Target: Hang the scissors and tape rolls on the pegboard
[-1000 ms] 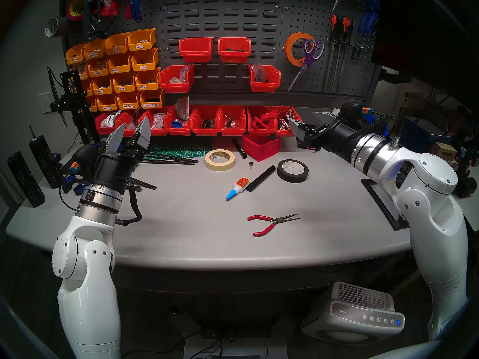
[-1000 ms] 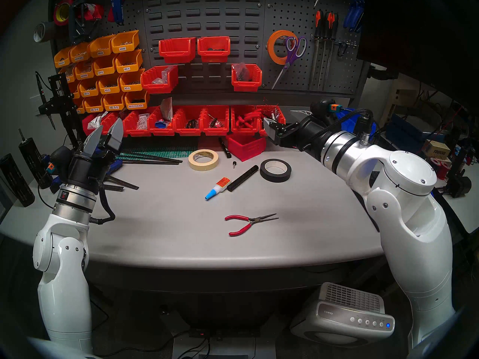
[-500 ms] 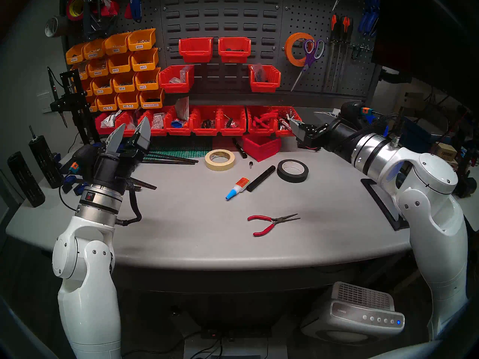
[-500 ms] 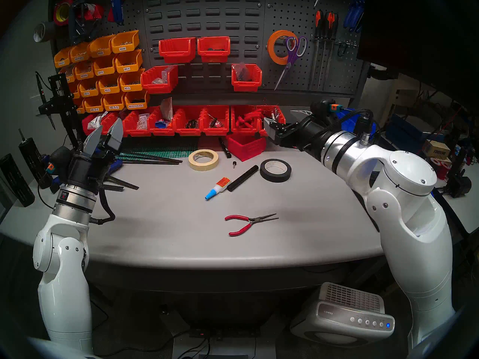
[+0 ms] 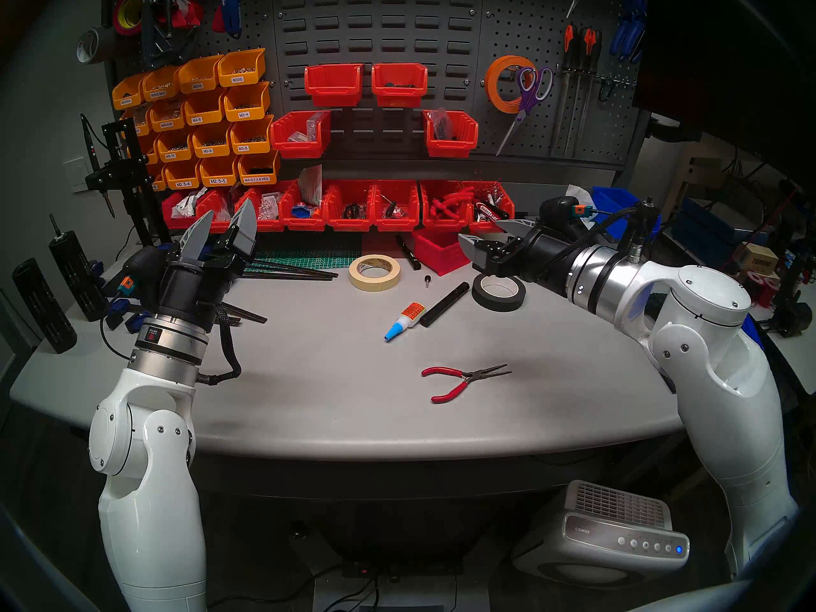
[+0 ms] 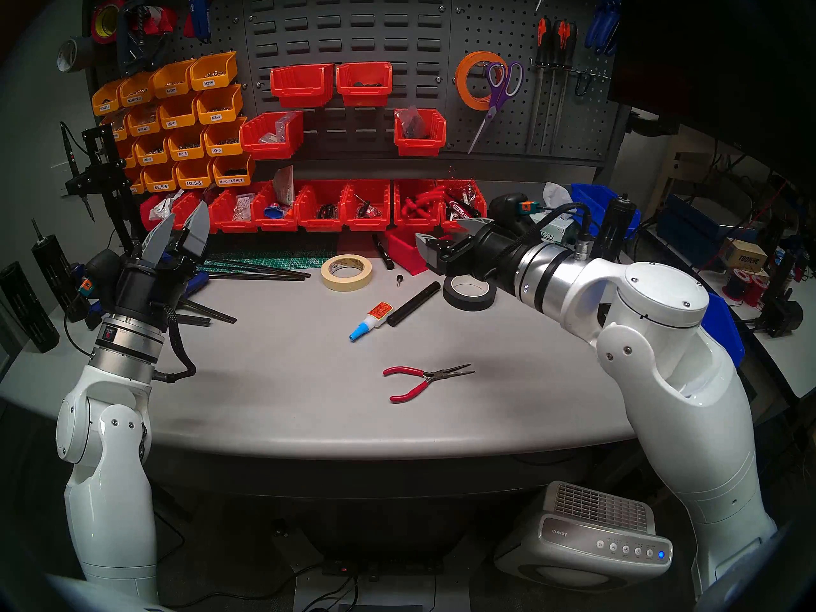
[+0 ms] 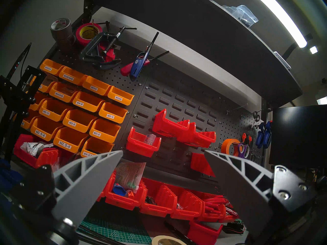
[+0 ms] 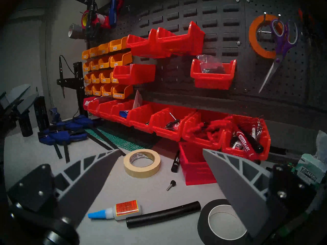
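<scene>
Orange tape roll (image 5: 503, 83) and scissors (image 5: 527, 96) hang on the pegboard (image 5: 530, 32), upper right of frame. Cream tape roll (image 5: 374, 272) lies flat on the desk (image 5: 309, 377), centre. Step in hand, likely: fetching it.

Right end effector (image 5: 483, 235) empty, jaws apart, right of centre; next it must travel frame-left and descend.

Left end effector (image 5: 225, 224) idle, spread wide.

Right wrist view alone shows hooks through both hung items.

The scissors (image 5: 526, 101) and one tape roll (image 5: 501, 85) hang together on the pegboard (image 5: 521, 37) behind the desk's (image 5: 309, 377) far right corner. A second roll (image 5: 374, 272) lies near the desk's far edge, pliers (image 5: 463, 380) nearer the front edge.
</scene>
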{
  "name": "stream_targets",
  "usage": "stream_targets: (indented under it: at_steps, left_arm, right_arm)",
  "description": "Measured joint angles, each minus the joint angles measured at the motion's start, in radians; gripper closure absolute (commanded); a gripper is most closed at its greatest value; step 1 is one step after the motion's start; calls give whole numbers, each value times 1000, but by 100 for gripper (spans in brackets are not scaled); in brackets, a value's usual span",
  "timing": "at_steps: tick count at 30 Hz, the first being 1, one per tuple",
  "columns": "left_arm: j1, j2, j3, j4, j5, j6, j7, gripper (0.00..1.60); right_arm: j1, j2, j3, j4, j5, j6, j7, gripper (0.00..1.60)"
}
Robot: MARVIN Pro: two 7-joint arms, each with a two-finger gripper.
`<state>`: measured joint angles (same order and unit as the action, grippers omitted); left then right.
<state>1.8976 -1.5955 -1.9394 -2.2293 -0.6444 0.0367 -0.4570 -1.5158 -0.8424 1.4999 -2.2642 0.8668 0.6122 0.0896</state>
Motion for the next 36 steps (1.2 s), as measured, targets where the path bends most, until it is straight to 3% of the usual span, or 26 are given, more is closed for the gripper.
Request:
stream_targets:
  at_steps: [20, 36]
  left_arm:
    - [0, 0, -1, 2, 0, 0, -2, 0]
    - [-1, 0, -1, 3, 0, 0, -3, 0]
  right_arm:
    - [158, -129, -126, 166, 34, 118, 34, 0]
    - [278, -257, -226, 289, -25, 234, 44, 0]
